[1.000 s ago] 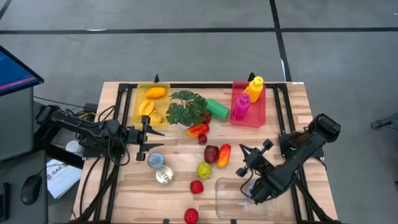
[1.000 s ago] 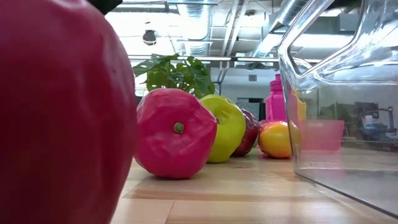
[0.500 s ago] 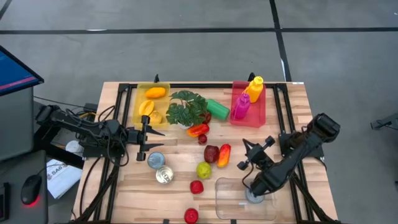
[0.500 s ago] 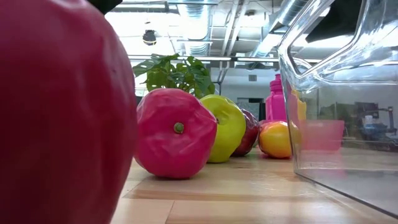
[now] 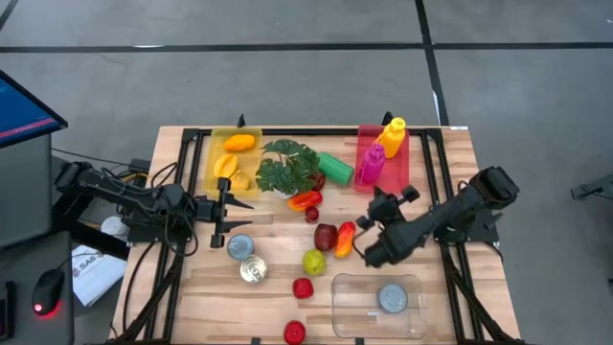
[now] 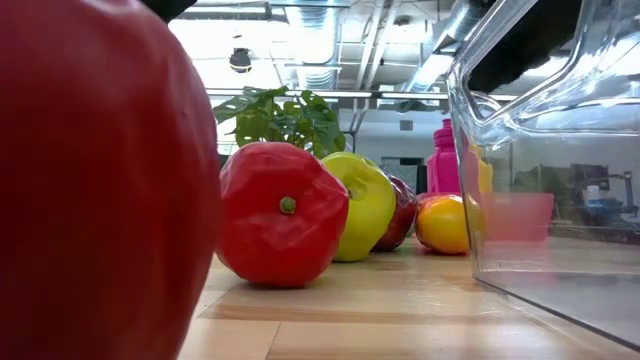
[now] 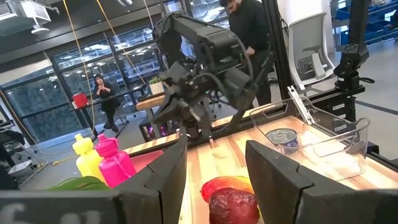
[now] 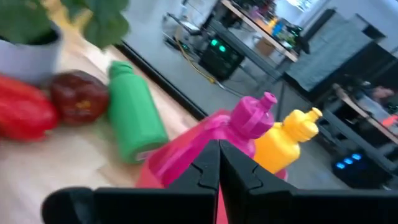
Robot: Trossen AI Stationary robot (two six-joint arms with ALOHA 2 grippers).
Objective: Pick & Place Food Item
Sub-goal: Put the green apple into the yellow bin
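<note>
With my right gripper [image 5: 367,257] pinched together and empty, it has moved away from the clear container [image 5: 377,305], leaving the can [image 5: 391,298] inside below it, mango [image 5: 345,239] just beside.

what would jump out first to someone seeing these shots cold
Probably the bright scatter of toy fruit mid-table: a green apple, a dark red apple and an orange-red pepper. Next, the clear plastic container at the front right, with a tin can inside. The right gripper hangs shut just behind that container, beside the pepper.
</note>
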